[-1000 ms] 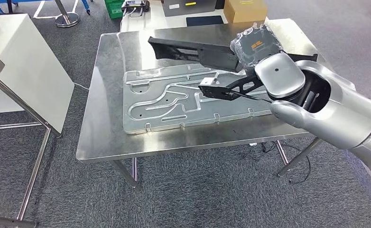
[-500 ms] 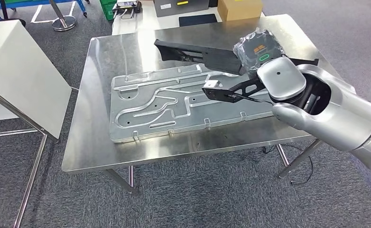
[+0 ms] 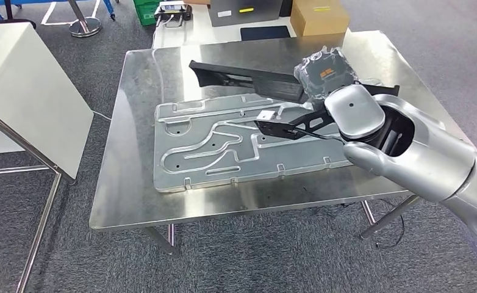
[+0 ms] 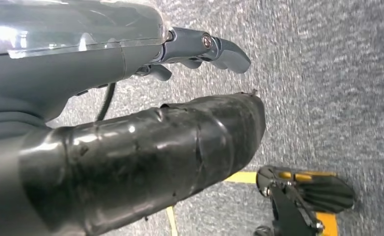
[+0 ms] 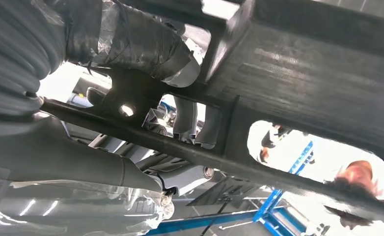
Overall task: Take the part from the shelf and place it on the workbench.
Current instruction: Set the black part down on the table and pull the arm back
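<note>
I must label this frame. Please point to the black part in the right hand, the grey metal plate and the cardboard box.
black part (image 3: 285, 128), head view, its front arm.
grey metal plate (image 3: 205, 149), head view, its grooved middle.
cardboard box (image 3: 319, 15), head view, its top.

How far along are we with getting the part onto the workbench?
Pickup looks done: the right hand grips the long black part, and the robot is at the steel workbench. In hand now: the part hangs over the far edge of the ribbed metal plate; contact with the table is unclear. Left: set it down and let go.
</note>
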Tool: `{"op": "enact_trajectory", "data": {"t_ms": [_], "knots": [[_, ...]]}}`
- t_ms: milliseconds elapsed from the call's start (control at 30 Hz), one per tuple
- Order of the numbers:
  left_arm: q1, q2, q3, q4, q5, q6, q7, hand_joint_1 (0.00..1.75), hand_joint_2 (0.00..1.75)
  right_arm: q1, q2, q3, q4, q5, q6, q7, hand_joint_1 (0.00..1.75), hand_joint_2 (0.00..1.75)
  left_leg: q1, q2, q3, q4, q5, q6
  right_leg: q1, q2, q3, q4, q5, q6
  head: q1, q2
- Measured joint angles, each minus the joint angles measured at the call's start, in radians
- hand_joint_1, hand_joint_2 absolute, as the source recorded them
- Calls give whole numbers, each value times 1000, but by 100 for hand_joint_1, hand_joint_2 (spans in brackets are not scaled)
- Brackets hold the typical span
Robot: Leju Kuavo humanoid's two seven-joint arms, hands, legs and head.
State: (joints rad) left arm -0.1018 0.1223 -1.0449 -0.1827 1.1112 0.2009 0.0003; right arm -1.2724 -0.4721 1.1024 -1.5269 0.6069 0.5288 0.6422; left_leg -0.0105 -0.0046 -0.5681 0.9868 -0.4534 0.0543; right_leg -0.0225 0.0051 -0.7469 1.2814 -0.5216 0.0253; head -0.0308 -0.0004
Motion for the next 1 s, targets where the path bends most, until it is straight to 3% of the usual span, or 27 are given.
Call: {"op": "enact_trajectory", "data": {"t_ms": [67, 100, 167, 300, 333, 400, 467, 500, 533, 600, 633, 767, 833, 933, 967, 1000], "knots": [[2, 0, 0, 0, 0, -2, -3, 0, 0, 5, 1, 0, 5, 1, -5, -2, 175, 175, 4, -5, 6, 20, -22, -9, -4, -1, 37, -105, 74, 5, 0, 0], [2, 0, 0, 0, 0, -3, -3, 0, 0, 6, 4, 1, 9, 2, -10, -3, 175, 175, 4, -8, 4, 34, -34, -16, -5, -1, 59, -158, 94, 5, 1, 0], [0, 0, -1, 0, 0, -4, -4, 0, 0, 17, 13, 2, 21, 11, -29, -9, 175, 175, 2, -11, -4, 51, -49, -27, -2, 1, 79, -199, 93, -4, 0, 0], [-2, 0, -1, 0, 5, -5, -4, 0, 0, 44, 42, 8, 59, 38, -65, -27, 175, 175, 4, -9, -16, 78, -71, -43, -3, 2, 86, -206, 84, -27, -6, 0], [-3, 1, -1, 0, 7, -5, -4, 0, 0, 47, 49, 9, 68, 42, -70, -30, 175, 175, 6, -7, -36, 117, -88, -49, -5, 2, 90, -208, 82, -32, -8, 0], [-3, 2, -2, 0, 9, -5, -5, 0, 0, 53, 62, 11, 81, 46, -78, -34, 175, 175, 10, -3, -108, 240, -130, -60, -5, 2, 97, -209, 76, -36, -11, 0], [-1, 2, -2, 0, 9, -5, -5, 0, 0, 63, 72, 14, 93, 47, -81, -38, 175, 175, 12, -2, -175, 324, -132, -63, -3, 2, 107, -209, 67, -37, -11, 0], [0, 2, -2, 0, 10, -5, -5, 0, 0, 67, 76, 16, 99, 47, -81, -39, 175, 175, 12, -2, -185, 315, -104, -61, -2, 2, 114, -209, 61, -37, -11, 0], [1, 2, -2, 0, 10, -5, -5, 0, 0, 70, 79, 17, 104, 47, -81, -39, 175, 175, 12, -2, -175, 268, -60, -57, 0, 2, 123, -209, 56, -37, -11, 0], [2, 3, -2, 0, 11, -5, -3, 0, 0, 70, 86, 18, 112, 49, -81, -41, 175, 175, 8, -3, -128, 137, 19, -43, 2, 3, 140, -212, 46, -35, -9, 0], [2, 5, -2, 0, 12, -5, -2, 0, 0, 69, 89, 18, 116, 50, -81, -42, 175, 175, 4, -3, -107, 88, 37, -36, 2, 4, 144, -216, 43, -32, -9, 0], [-3, 9, -2, 0, 18, -3, 2, 0, 0, 73, 99, 18, 132, 55, -81, -50, 175, 175, -6, -1, -75, 34, 33, -19, -3, 5, 152, -230, 40, -12, -8, 0], [-2, 9, -2, 0, 18, -1, 3, 0, 0, 76, 102, 18, 136, 56, -81, -53, 175, 175, -2, 2, -51, 8, 36, -13, 0, 3, 139, -192, 20, -6, -6, 0], [-2, 7, -2, 0, 18, 1, 4, 0, 0, 86, 103, 19, 141, 58, -83, -55, 175, 175, -1, 4, -33, 0, 27, -1, 5, 1, 38, -19, -40, -7, -4, 0], [-3, 6, -2, 0, 18, 1, 4, 0, 0, 93, 103, 20, 143, 58, -84, -56, 175, 175, -1, 2, -30, 4, 22, 0, 5, 1, 9, 19, -42, -6, -4, 0], [-3, 5, -2, 0, 18, 1, 3, 0, 0, 101, 104, 20, 145, 59, -85, -56, 175, 175, -1, 0, -27, 9, 15, 0, 4, 0, -4, 22, -25, -4, -4, 0]]}}
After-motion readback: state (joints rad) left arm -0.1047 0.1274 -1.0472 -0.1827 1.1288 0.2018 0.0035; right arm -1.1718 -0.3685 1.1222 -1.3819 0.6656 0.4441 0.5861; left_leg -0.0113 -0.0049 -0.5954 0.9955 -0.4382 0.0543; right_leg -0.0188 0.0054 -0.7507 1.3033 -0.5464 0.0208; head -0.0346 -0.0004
